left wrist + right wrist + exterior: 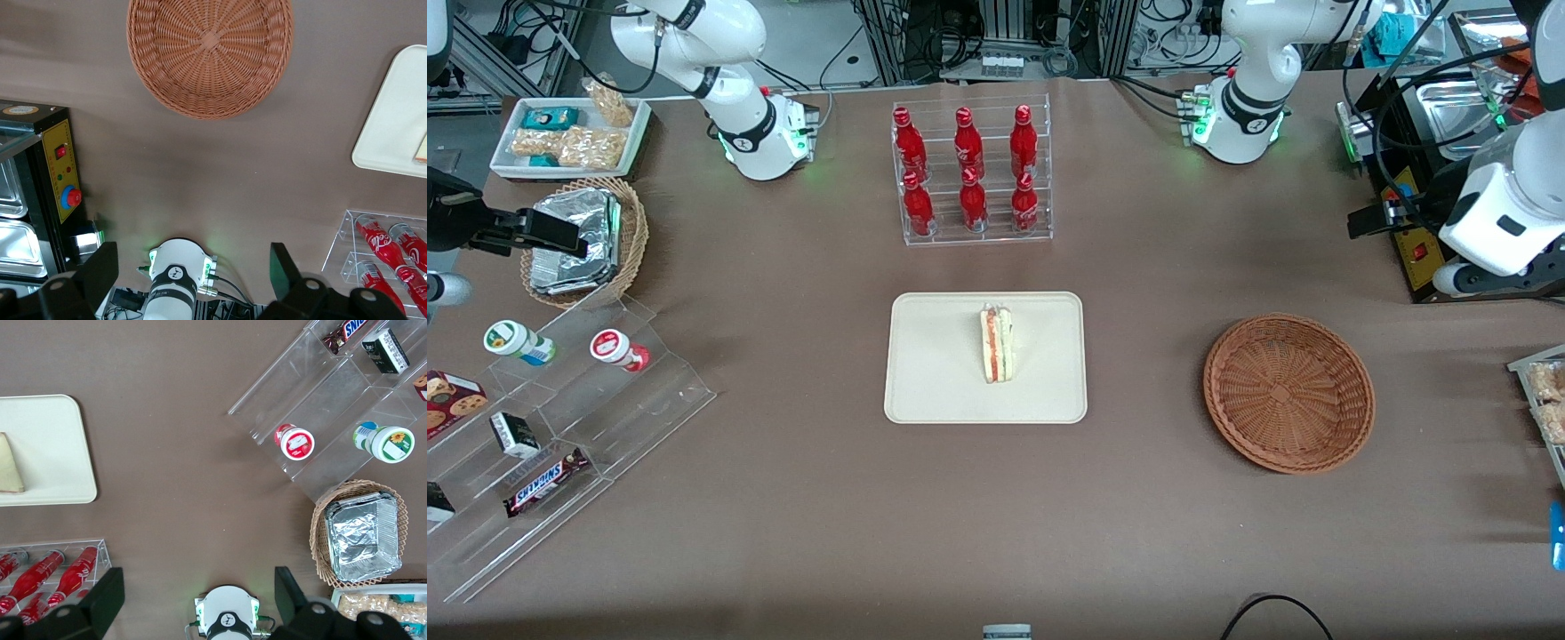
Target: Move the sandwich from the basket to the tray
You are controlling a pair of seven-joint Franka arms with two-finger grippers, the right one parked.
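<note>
Up high, the gripper (193, 280) hangs over the surface (200, 173) with its fingers (100, 270) spread apart and holding nothing. Its wrist view shows the basket (210, 53) bare inside. From the front, the sandwich (996, 344) rests on the tray (934, 373), so the job looks done; the wrist view shows only its edge.

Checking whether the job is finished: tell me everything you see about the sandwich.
The sandwich is a pale bread wedge with red and green filling layers. It stands on edge near the middle of the tray, touching only that. The basket is empty. The tool hangs open and high above the table, holding nothing.
</note>
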